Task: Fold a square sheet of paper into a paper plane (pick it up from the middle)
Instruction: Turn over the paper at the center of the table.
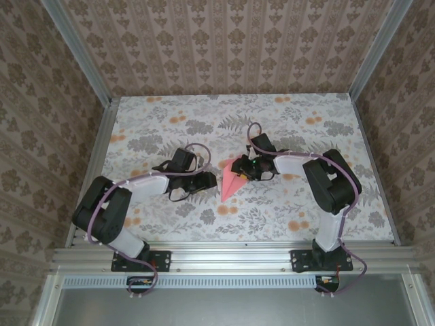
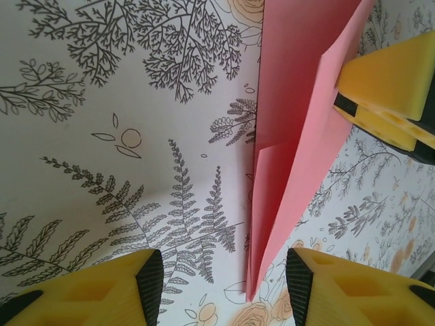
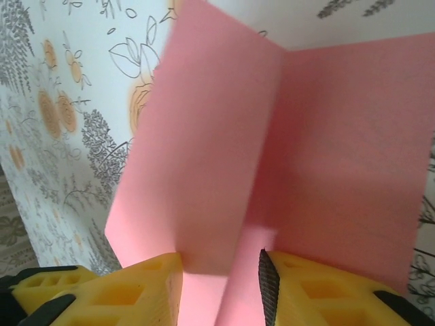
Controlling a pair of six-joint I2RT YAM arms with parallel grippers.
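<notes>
1. Plane [image 1: 234, 182] lies near the middle of the table [image 1: 306, 204]. In the top view its nose points to 7 o'clock and its wide tail to 1 o'clock. It looks folded to a narrow dart, with the wings lifted a little off the centre crease.
2. Left gripper [image 2: 224, 275] sits at 9 o'clock of the nose. Its jaws are about half open and are to the left of the tip. In its wrist view the paper stands nearer the right-hand finger [image 2: 309, 285] and seems to touch neither.
3. Right gripper [image 3: 219, 272] is at the tail end, at 1 o'clock. Its jaws are narrow around the crease and paper fills the gap. I cannot tell whether the pads really pinch it.
4. Step in hand, as I judge it, is closing the dart along its crease and taking hold for the lift.
5. To do it well:
   - Centre the crease between the left pads before closing, since the paper sits off to one side.
   - Close slowly and low on the keel, so the wings are left free.
   - Slide toward the middle and away from the tip, because the nose crumples easily.
   - Let only one gripper shift at a time, so the paper is not left to spring open.
</notes>
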